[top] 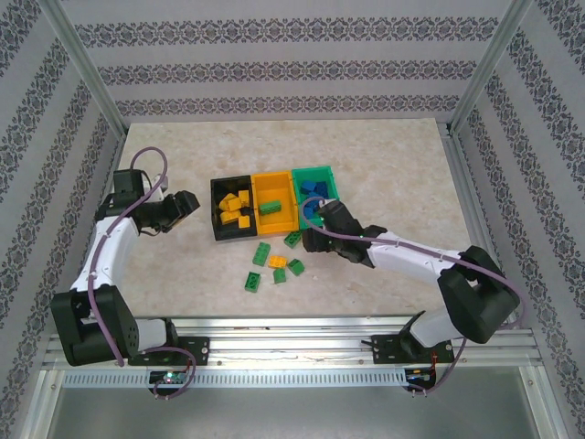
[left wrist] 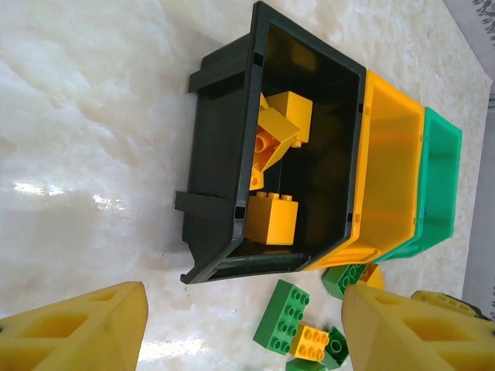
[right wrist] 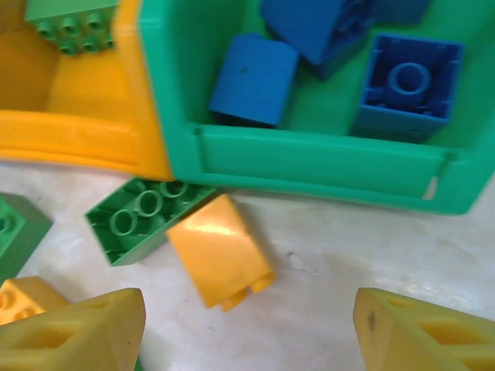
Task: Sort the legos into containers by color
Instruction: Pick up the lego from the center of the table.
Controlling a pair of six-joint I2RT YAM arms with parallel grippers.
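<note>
Right gripper [right wrist: 247, 332] is hovering spread, empty, over yellow lego [right wrist: 220, 251] lying on table [right wrist: 332, 263] touching green lego [right wrist: 143, 216] by green bin [right wrist: 309, 166], probably light, rigid, slick, best pinching flat sides; left gripper [left wrist: 244, 328] idling spread, empty.

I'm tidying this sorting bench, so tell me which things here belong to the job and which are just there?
Job: black bin, orange bin, green bin, binned legos, loose legos.
Just there: patterned walls, metal frame.
</note>
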